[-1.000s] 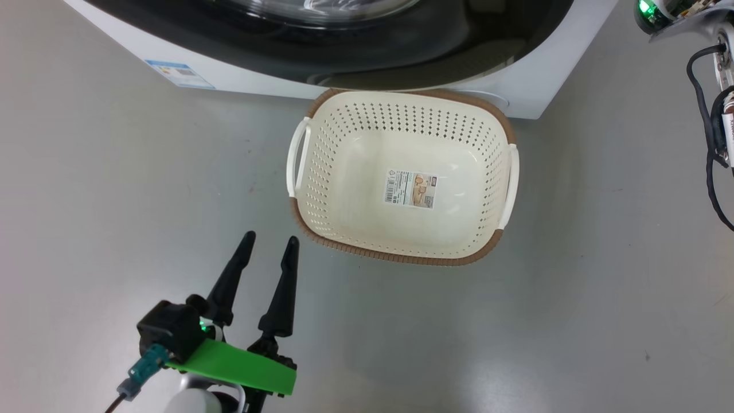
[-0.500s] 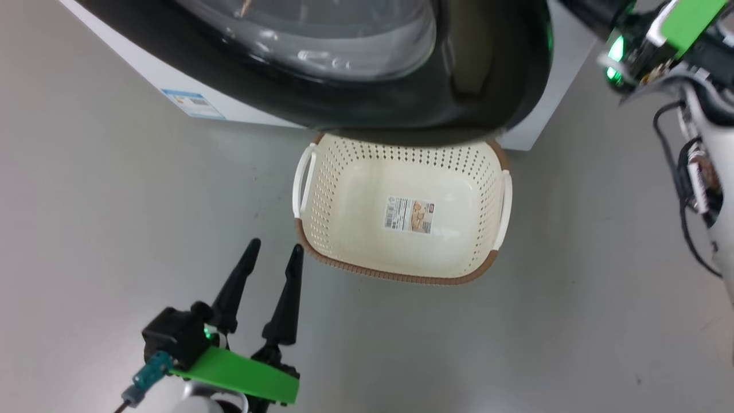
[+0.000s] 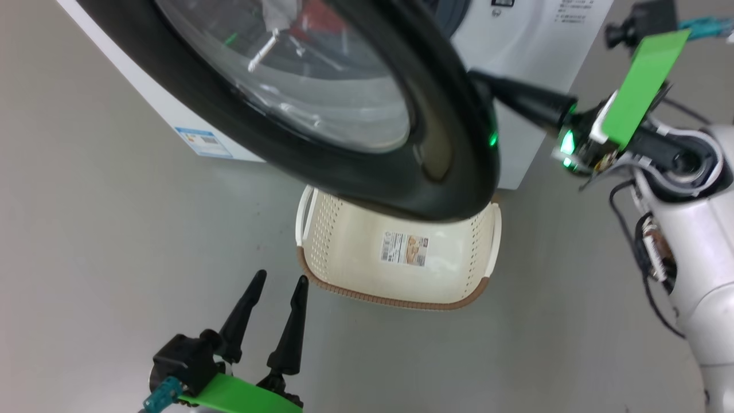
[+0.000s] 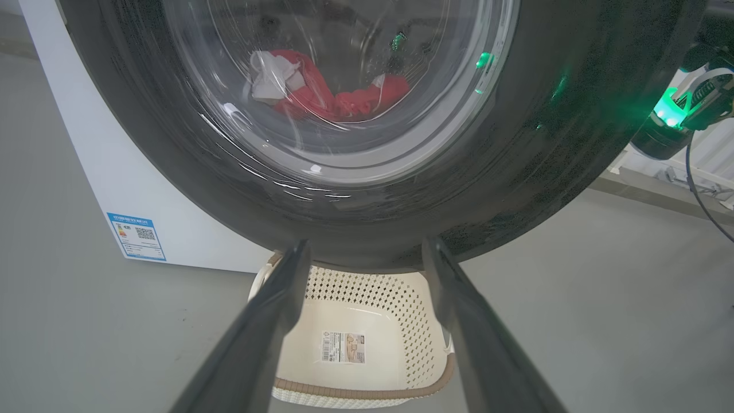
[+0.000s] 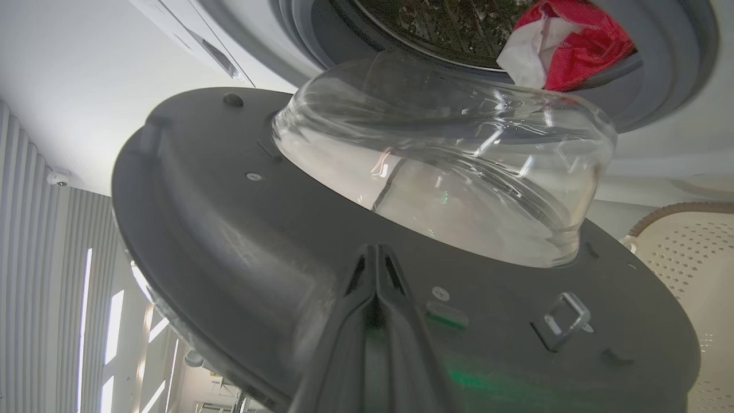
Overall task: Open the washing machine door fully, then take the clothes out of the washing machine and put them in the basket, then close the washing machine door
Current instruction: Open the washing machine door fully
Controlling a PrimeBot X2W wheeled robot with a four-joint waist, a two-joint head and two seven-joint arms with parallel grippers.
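The washing machine door (image 3: pixel 447 149) stands partly open, its black rim hanging over the far half of the cream basket (image 3: pixel 344 252) on the floor. My right gripper (image 3: pixel 487 82) reaches in from the right behind the door's edge. In the right wrist view it is shut (image 5: pixel 375 249), tips against the door's grey inner face (image 5: pixel 229 229) below the glass bowl. Red and white clothes (image 5: pixel 579 46) lie in the drum of the washing machine (image 3: pixel 533 34), also seen through the glass (image 4: pixel 321 94). My left gripper (image 3: pixel 279 279) is open and empty, low on the near left of the basket (image 4: pixel 367 390).
A blue label (image 3: pixel 203 140) marks the machine's lower front. Bare grey floor (image 3: pixel 114 241) spreads left of and in front of the basket. My right arm's white forearm with loose cables (image 3: pixel 688 241) fills the right side.
The door has swung outward, covering more of the basket. The head camera has tilted up, bringing the right gripper and arm into view. The left gripper stays open in the same place.
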